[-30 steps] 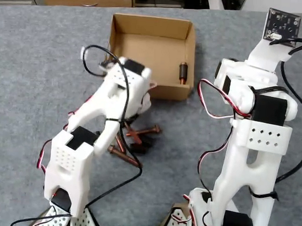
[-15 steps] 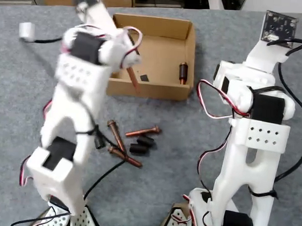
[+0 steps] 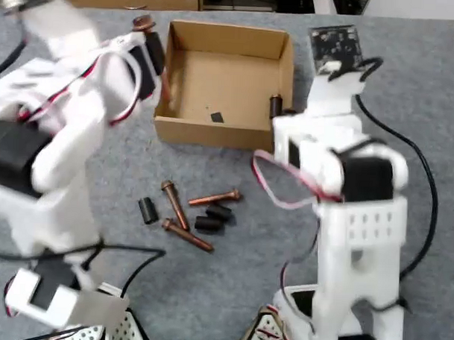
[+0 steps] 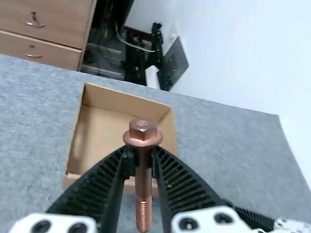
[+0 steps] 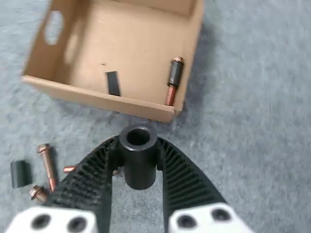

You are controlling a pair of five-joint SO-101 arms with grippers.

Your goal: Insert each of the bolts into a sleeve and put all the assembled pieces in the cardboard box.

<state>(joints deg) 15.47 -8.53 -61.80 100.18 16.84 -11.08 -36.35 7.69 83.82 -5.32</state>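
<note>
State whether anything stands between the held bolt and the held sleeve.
Nothing visible blocks them. The left gripper holds the bolt by the cardboard box's left wall; the right gripper holds the sleeve near its right front corner.

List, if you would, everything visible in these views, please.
cardboard box: one, brown, far side of the table
assembled piece: one, copper bolt in black sleeve, in the box by a side wall
dark patch: one, black, box floor
loose bolts: three, copper, on the table before the box
loose sleeves: three, black, among those bolts
held bolt: one, copper, in the left end effector
held sleeve: one, black, in the right end effector
table: one, grey cover
drawer unit: one, wooden, behind the table
left end effector: black fingers
right end effector: black fingers
</note>
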